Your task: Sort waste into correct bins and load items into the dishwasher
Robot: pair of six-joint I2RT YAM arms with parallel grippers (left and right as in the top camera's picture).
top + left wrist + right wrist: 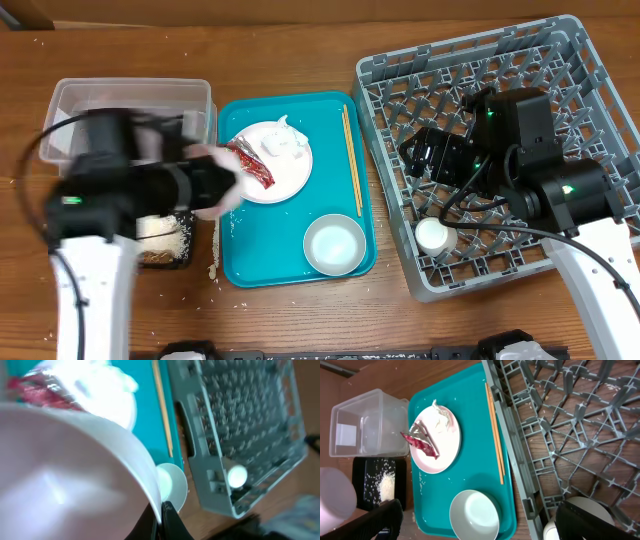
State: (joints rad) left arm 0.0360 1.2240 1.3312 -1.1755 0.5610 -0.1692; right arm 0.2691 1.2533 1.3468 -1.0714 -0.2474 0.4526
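My left gripper [212, 185] [162, 510] is shut on the rim of a pinkish-white bowl [65, 470] and holds it, blurred, between the black tray [165, 250] and the teal tray. Rice grains [160, 232] lie in the black tray. The clear tub [135, 105] stands behind it. The small plate [272, 162] carries the red wrapper [252, 162] and the white tissue [283, 140]. The chopsticks [350, 160] and the other bowl [333, 243] lie on the teal tray. My right gripper [412, 155] [480, 525] is open and empty over the grey dish rack [560, 60], where the cup [436, 235] sits.
The teal serving tray [260, 255] lies between the bins and the rack. A few rice grains [213, 268] are scattered on the wooden table by its front left corner. The rack's left wall [507, 445] runs close along the tray's right edge.
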